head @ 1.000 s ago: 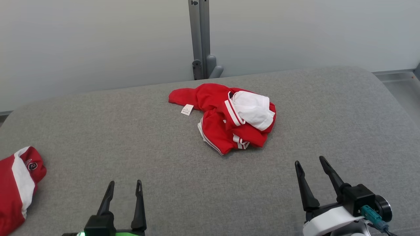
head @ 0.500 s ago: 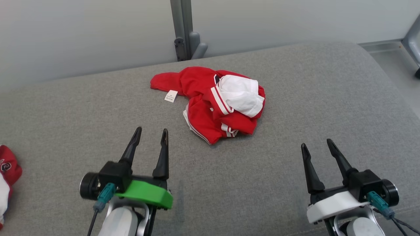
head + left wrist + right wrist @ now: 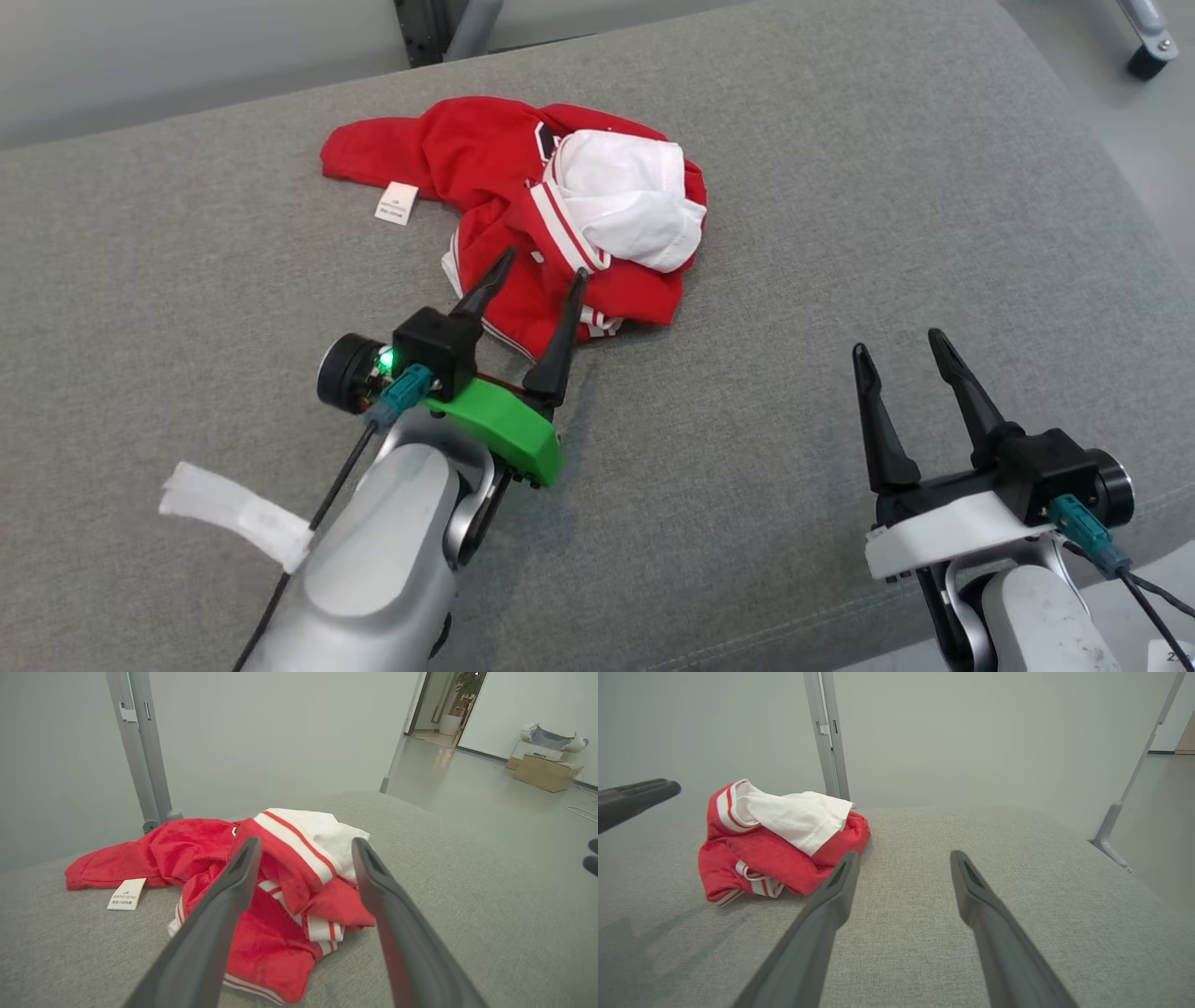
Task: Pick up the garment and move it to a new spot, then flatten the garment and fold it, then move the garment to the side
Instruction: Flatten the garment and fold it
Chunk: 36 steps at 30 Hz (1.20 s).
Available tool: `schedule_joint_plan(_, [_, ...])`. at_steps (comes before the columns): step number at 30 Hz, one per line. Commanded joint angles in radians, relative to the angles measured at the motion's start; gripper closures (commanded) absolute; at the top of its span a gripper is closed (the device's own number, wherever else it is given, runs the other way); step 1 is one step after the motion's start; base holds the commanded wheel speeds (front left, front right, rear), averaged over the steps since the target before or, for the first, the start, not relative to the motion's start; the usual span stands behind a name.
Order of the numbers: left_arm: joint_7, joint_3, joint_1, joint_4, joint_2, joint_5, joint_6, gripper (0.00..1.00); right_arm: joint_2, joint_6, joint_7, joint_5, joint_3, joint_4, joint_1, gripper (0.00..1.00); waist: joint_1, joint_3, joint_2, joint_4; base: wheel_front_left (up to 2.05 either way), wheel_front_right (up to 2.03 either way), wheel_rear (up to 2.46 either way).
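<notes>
A crumpled red and white garment (image 3: pixel 523 187) with a white care label (image 3: pixel 397 203) lies bunched on the grey cushioned surface (image 3: pixel 840 205). My left gripper (image 3: pixel 543 264) hovers open over the garment's near edge, its two fingers spread with red cloth showing between them and nothing gripped. In the left wrist view the garment (image 3: pixel 196 858) lies just beyond the left gripper (image 3: pixel 306 842). My right gripper (image 3: pixel 898 343) stands open over bare cushion to the right of the garment, nothing between its fingers. In the right wrist view the garment (image 3: pixel 775 844) lies to the left of the right gripper (image 3: pixel 903 855).
A grey metal post (image 3: pixel 140 746) stands behind the cushion against a pale wall. The cushion's right edge (image 3: pixel 1102 159) drops to a grey floor, where a caster (image 3: pixel 1144 58) shows. Cardboard boxes (image 3: pixel 544 772) sit far off on the floor.
My left arm has reached forward, bringing its open gripper over the garment's near edge. The head camera tilted down and shifted. The right gripper has kept its place low on the right, still open.
</notes>
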Motion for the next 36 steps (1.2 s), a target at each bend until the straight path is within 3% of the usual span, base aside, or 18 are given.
schedule_joint_plan(1, [0.001,-0.028,-0.052,0.042,0.005,0.009,-0.006,0.00,-0.001,-0.001,0.000,0.010,0.004,-0.006,-0.019,0.00,0.0000,0.053,0.0000,-0.046,0.00,0.00,0.00])
schedule_joint_plan(4, [0.001,-0.070,-0.119,0.115,0.006,0.002,-0.002,0.00,-0.001,-0.001,0.000,0.019,0.011,-0.020,-0.036,0.00,0.0000,0.091,0.0000,-0.062,0.00,0.00,0.00])
schedule_joint_plan(10, [0.001,-0.121,-0.235,0.263,0.005,0.023,0.054,0.00,-0.001,-0.001,0.000,0.038,0.014,-0.037,-0.055,0.00,0.0000,0.147,0.0000,-0.087,0.00,0.00,0.00])
schedule_joint_plan(11, [0.001,-0.125,-0.248,0.280,0.006,0.023,0.064,0.51,-0.001,-0.001,0.000,0.042,0.015,-0.038,-0.056,0.00,0.0000,0.153,0.0000,-0.090,0.00,0.00,0.00])
schedule_joint_plan(12, [0.001,-0.129,-0.260,0.292,0.006,0.025,0.073,0.93,-0.001,-0.001,0.000,0.044,0.013,-0.037,-0.059,0.00,0.0000,0.156,0.0000,-0.092,0.00,0.00,0.00])
schedule_joint_plan(13, [0.001,-0.130,-0.270,0.307,0.006,0.025,0.085,1.00,-0.001,-0.001,0.000,0.047,0.010,-0.037,-0.061,0.00,0.0000,0.157,0.0000,-0.093,0.00,0.00,0.00])
schedule_joint_plan(16, [0.001,-0.133,-0.291,0.323,0.005,0.012,0.101,1.00,-0.001,-0.001,0.000,0.056,0.004,-0.036,-0.062,0.00,0.0000,0.151,0.0000,-0.094,0.00,0.00,0.00])
schedule_joint_plan(21, [0.001,-0.127,-0.297,0.281,0.005,-0.019,0.088,1.00,-0.001,-0.001,0.000,0.067,0.007,-0.030,-0.051,0.00,0.0000,0.110,0.0000,-0.090,0.00,0.00,0.00])
schedule_joint_plan(28, [0.001,-0.107,-0.338,0.190,0.004,-0.132,0.022,1.00,-0.001,-0.001,0.000,0.085,0.017,-0.019,-0.039,0.00,0.0000,0.037,0.0000,-0.093,0.00,0.00,0.00])
schedule_joint_plan(32, [0.031,-0.122,-0.441,0.179,0.006,-0.183,-0.015,1.00,-0.001,-0.001,0.000,0.092,0.027,-0.013,-0.029,0.00,0.0000,-0.011,0.0000,-0.106,0.00,0.00,0.00])
schedule_joint_plan(36, [0.084,-0.088,-0.560,0.142,0.003,-0.303,-0.034,1.00,-0.001,-0.001,0.000,0.096,0.024,-0.006,-0.019,0.00,0.0000,-0.053,0.0000,-0.132,0.00,0.00,0.00])
